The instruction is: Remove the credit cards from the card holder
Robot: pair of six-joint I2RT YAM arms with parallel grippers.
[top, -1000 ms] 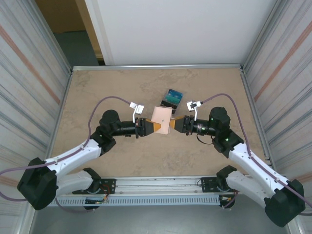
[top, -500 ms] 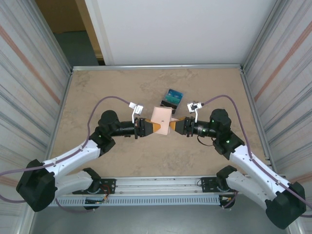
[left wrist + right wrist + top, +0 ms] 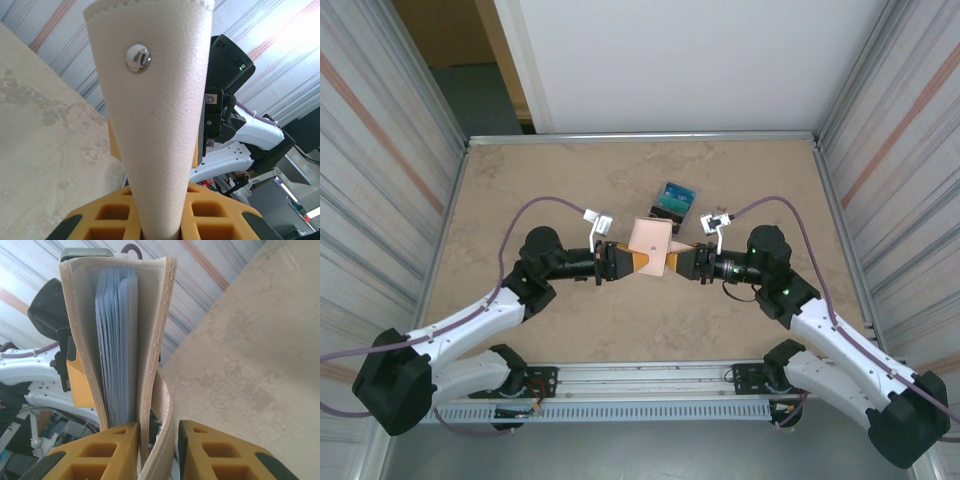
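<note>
Left end effector clamps the card holder; right end effector is part open around its flap.

Robot test cell in a lab: beige stone-look tabletop boxed by striped panel walls left and right and a white board on the far side, two cabled arms bolted to a metal rail along the near edge.

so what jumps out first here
The tan card holder, gripped by the left gripper, with the right gripper part open around its flap, over the middle of the table. Just behind it lies a small pile of cards. In the right wrist view the holder gapes, showing pale blue pockets.
</note>
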